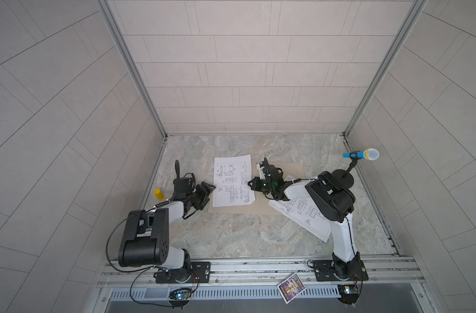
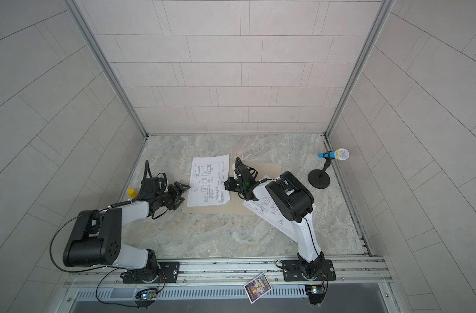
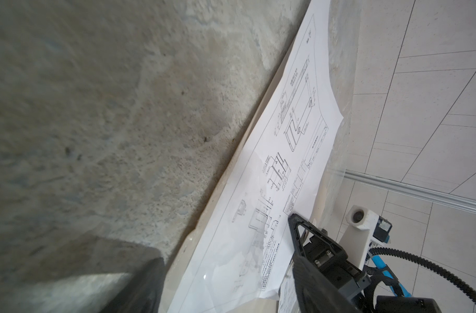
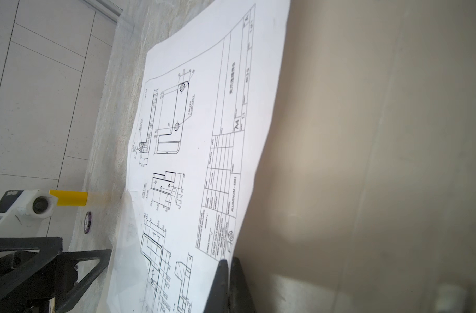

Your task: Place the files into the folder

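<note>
Right gripper (image 4: 229, 260): jaws are pressing together, pinching the sheet's (image 1: 232, 180) long edge near its middle.
Left gripper (image 1: 208, 196): jaws are standing wide apart, holding nothing. The tips are sitting just beside the sheet's opposite long edge; contact cannot be told.
Sheet: it is lying between the two grippers, printed side up, mostly on the folder (image 1: 288, 168). Its long axis is running away from the arm bases, across both grippers' reach. The far short edge is overhanging onto the table (image 1: 245, 235), and the title block is facing the right gripper.
Folder: it is lying flat under the right gripper, with its long axis running crosswise to the sheet.
Other sheets (image 1: 307, 220): these are lying behind the right gripper, under its arm, slanting back toward that arm's base.
</note>
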{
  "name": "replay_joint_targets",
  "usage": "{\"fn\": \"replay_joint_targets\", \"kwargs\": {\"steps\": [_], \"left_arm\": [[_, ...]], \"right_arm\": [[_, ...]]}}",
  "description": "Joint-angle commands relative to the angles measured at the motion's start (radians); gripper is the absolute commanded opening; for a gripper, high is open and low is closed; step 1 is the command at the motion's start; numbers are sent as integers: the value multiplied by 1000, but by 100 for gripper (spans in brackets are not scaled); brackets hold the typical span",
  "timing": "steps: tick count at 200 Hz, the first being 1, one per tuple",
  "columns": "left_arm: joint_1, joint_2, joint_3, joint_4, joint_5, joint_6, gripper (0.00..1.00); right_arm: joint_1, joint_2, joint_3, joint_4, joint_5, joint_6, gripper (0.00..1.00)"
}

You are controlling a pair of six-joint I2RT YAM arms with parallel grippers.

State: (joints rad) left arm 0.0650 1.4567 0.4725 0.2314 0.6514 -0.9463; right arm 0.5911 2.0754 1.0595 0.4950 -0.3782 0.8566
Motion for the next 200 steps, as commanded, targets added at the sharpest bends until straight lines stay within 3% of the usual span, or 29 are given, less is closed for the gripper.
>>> {"fn": "replay_joint_targets", "kwargs": {"steps": [1, 60, 156, 200], "left_arm": [[-2, 24, -37, -82, -22, 1, 81], [-3, 22, -40, -80, -22, 1, 81], [-2, 37, -37, -54, -10, -14, 81], [-3, 37, -31, -46, 3, -9, 72]], "right_arm": [[19, -46, -18, 18, 10, 35, 0], [32, -89, -53, -33, 46, -40, 0], [62, -92, -74, -35, 75, -50, 0], [61, -99, -60, -83, 95, -77, 0]]}}
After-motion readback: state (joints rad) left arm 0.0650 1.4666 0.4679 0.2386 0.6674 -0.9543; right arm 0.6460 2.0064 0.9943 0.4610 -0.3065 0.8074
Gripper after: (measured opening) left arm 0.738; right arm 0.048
